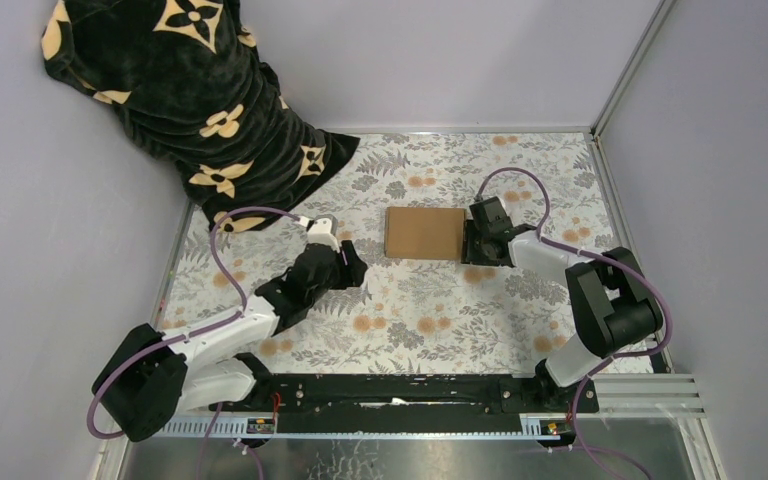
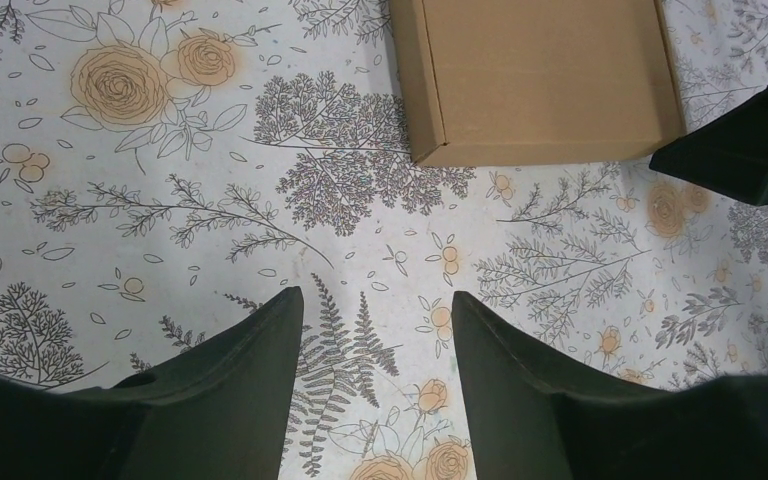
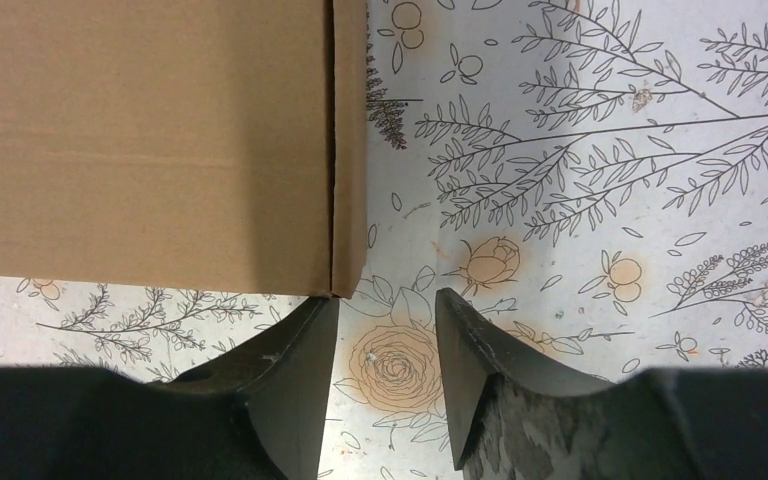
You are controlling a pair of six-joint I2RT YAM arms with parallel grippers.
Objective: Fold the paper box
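Observation:
The paper box lies flat on the floral tablecloth at mid table, a closed brown cardboard rectangle. In the left wrist view the paper box sits ahead and to the right of my left gripper, which is open over bare cloth and well short of it. My left gripper stands to the box's left. My right gripper is at the box's right edge. In the right wrist view the right gripper is open with only cloth between its fingers, one fingertip just below a corner of the box.
A black blanket with beige flower shapes hangs in the back left corner and reaches onto the table. Grey walls close the back and both sides. The right gripper's black body shows beside the box in the left wrist view.

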